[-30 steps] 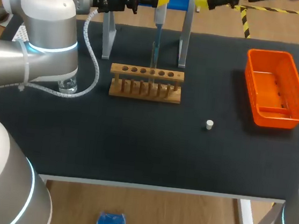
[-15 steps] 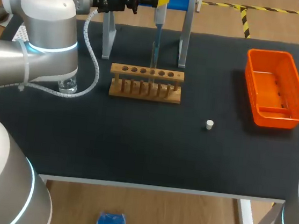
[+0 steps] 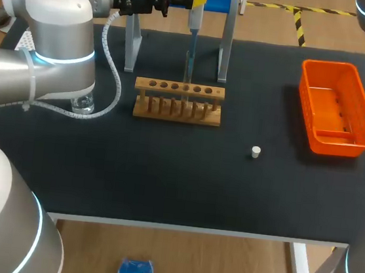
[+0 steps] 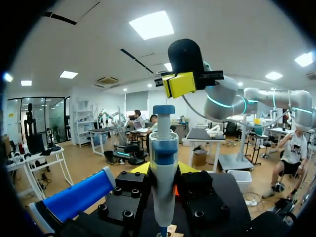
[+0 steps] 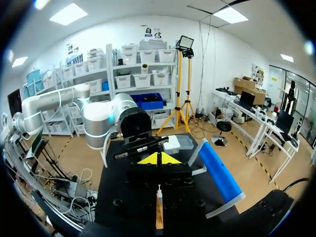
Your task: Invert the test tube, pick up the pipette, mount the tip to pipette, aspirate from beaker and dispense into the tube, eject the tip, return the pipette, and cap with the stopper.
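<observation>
Pipette (image 3: 192, 35) position: upright over the far part of the table (image 3: 165, 174), between the 2 grey uprights of the stand (image 3: 225, 49); its thin lower end points down at a middle hole of the wooden rack (image 3: 178, 101).

Left gripper (image 4: 163, 168): its 2 yellow tips sit against opposite sides of the pipette body, pinching it just under the blue band; this high grip is judged to leave the lower end free to enter a narrow opening, and the vertical hold to keep liquid in the tip.

Test tube: its clear wall and rim show above the rack, around the pipette's lower end; judged to stand in the hole under the pipette. Judged step: dispensing into the tube, or lining up for it; the end is inside the tube.

Right gripper (image 5: 158, 159): yellow tips pressed together, nothing between them; it hangs ahead of and above the pipette in the left wrist view, out of the head view; judged brought there to press the plunger.

Beaker (image 3: 82, 104): near the table's left edge, partly hidden under the left arm, well apart from the rack.

Stopper (image 3: 255, 151): alone on the table, between the rack and the orange tray (image 3: 341, 64); judged within reach of the right arm for capping. Tray: judged the drop place for the used tip.
</observation>
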`<state>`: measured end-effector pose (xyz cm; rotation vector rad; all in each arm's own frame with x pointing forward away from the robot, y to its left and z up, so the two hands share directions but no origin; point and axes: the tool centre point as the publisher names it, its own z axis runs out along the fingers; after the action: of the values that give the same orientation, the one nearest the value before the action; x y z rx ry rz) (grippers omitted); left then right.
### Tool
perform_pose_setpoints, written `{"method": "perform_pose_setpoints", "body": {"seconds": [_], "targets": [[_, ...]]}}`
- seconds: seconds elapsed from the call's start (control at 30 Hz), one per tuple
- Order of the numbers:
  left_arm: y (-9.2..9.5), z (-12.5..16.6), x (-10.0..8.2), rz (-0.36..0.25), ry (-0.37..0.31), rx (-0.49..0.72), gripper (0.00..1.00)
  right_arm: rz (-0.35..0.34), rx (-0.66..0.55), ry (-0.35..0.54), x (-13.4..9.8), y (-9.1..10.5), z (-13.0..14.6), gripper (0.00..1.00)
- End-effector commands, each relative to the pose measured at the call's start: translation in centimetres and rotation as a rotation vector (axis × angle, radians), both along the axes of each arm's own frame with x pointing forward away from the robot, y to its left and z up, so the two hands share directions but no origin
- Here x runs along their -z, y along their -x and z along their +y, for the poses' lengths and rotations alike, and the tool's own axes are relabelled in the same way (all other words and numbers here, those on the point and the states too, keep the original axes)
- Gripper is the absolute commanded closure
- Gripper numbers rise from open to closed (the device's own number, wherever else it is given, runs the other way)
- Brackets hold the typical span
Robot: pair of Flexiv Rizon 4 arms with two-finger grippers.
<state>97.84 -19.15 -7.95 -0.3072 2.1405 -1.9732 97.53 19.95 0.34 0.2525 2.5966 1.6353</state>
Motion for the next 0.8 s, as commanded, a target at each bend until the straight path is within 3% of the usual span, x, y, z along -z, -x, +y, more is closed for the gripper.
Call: {"method": "perform_pose_setpoints", "body": {"seconds": [0.03, 0.8], "targets": [[0.0, -0.2, 0.1, -0.004, 0.006, -0.005, 1.0, 0.012, 0.001, 0.01, -0.3, -0.4, 0.9, 1.0], [0.0, -0.2, 0.1, -0.004, 0.006, -0.005, 1.0, 0.048, 0.003, 0.017, 0.9, -0.7, 2.7, 1.0]]}}
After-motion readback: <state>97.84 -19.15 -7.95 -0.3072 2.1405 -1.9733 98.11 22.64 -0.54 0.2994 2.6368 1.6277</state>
